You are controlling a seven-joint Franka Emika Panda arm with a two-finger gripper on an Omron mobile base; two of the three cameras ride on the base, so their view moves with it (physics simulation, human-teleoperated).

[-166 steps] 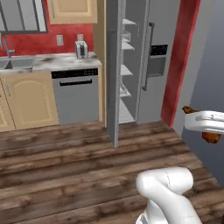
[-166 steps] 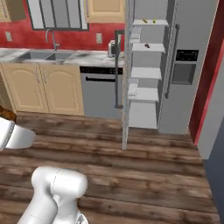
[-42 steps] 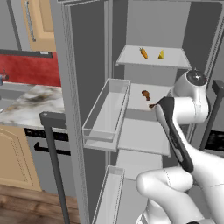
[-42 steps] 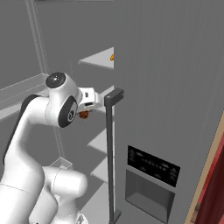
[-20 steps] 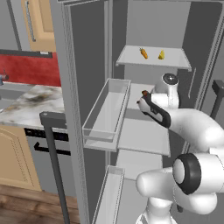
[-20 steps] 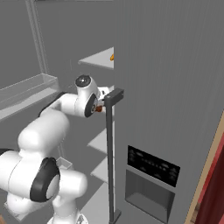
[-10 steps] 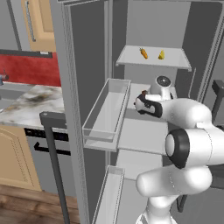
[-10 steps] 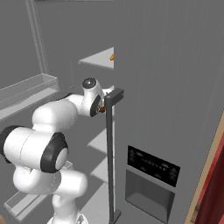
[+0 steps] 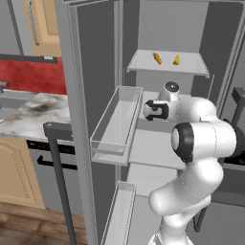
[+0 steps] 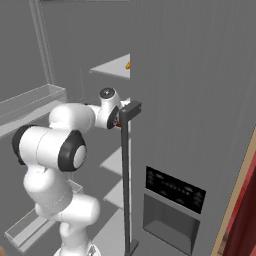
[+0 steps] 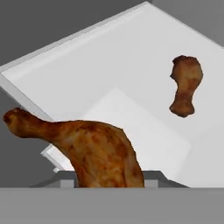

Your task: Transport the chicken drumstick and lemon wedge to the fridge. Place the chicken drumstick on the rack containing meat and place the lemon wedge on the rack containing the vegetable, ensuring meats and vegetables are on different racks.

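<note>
In the hand view a browned chicken drumstick (image 11: 98, 151) rises from the bottom, its bone end pointing left, and my gripper is shut on it with its tips hidden behind the meat. Beyond it a second drumstick (image 11: 185, 85) lies on the white fridge rack (image 11: 109, 65). From the left base view my gripper (image 9: 152, 110) reaches into the fridge just above the middle rack (image 9: 150, 146). The top rack (image 9: 143, 62) carries an orange carrot (image 9: 157, 58) and a small yellow piece that looks like the lemon wedge (image 9: 176, 60). A reddish bit of the held drumstick (image 10: 119, 124) peeks out beside the door handle.
The open left fridge door carries a clear bin (image 9: 117, 125) close to the left of my hand. The closed right door, with its tall dark handle (image 10: 125, 170) and dispenser panel (image 10: 172, 192), stands right beside the arm. A marble counter (image 9: 28, 112) lies further left.
My hand has pushed a little further left and deeper over the middle rack with the drumstick still held. The elbow has swung up in front of the base cameras.
</note>
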